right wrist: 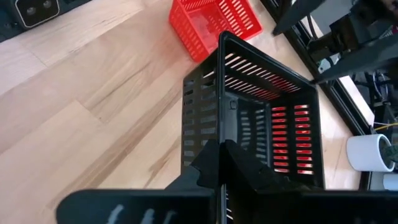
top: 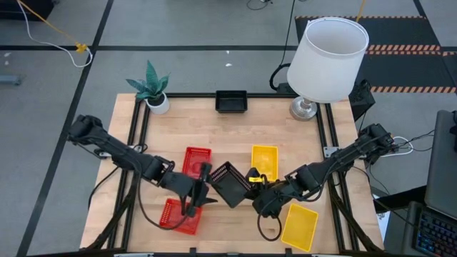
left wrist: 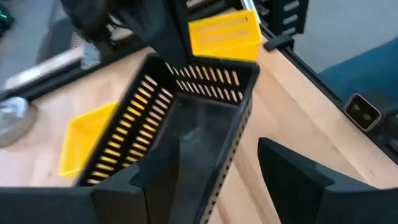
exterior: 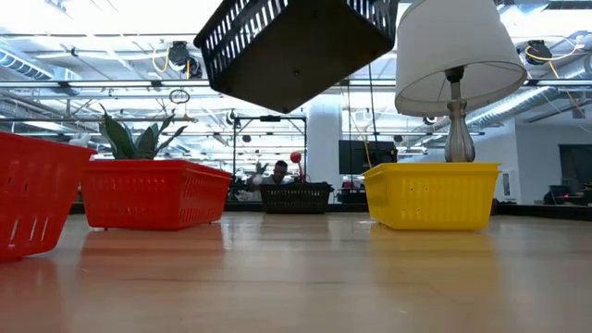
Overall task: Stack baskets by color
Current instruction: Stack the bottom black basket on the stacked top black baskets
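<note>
Above the middle of the table [top: 285,128], the right gripper [top: 251,190] pinches one wall of a black basket [top: 230,183], holding it tilted clear of the wood. The left gripper [top: 202,187] stands partly open just beside the basket, one finger [left wrist: 165,180] inside it, gripping nothing. Red baskets [top: 197,160] lie left, yellow baskets [top: 265,160] right, another black basket [top: 231,101] at the far edge.

The desk [top: 285,135] is pale wood with a visible grain and a soft sheen, framed in dark matt metal rails [top: 334,153]. The black basket [right wrist: 261,118] is smooth, slightly glossy slotted plastic, as are the red basket [exterior: 153,192] and yellow basket [exterior: 430,194]. The lampshade [top: 327,61] looks matt white, its base [top: 303,108] polished metal.
</note>
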Robot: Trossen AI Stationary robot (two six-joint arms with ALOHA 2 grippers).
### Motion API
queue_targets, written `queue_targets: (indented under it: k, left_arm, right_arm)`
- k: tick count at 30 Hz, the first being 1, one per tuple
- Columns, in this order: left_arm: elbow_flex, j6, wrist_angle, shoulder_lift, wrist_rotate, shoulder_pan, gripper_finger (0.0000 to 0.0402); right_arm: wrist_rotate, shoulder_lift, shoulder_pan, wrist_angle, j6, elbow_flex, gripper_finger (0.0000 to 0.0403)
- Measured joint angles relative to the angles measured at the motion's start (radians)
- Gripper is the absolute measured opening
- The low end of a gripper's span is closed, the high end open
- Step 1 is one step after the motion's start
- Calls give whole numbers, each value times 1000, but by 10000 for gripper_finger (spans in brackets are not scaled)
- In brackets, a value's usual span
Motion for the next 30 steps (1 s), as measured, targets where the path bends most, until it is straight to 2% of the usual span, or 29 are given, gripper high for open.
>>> queue_targets:
  k: [4,9,23,26,30]
  left_arm:
    - [0,0,-4,25,54,26,202]
    - [0,14,-17,50,88,55,163]
    - [0,113,-21,48,112,92,13]
    - [0,113,-17,48,108,86,13]
    - [0,115,-13,48,78,89,22]
  right_arm:
    - [21,0,0,0,-1,0,4]
    - [71,0,0,-1,-1,0,4]
    - [77,0,0,-8,5,0,11]
    - [88,0,-1,2,66,0,31]
    - [142,0,0,21,177,1,78]
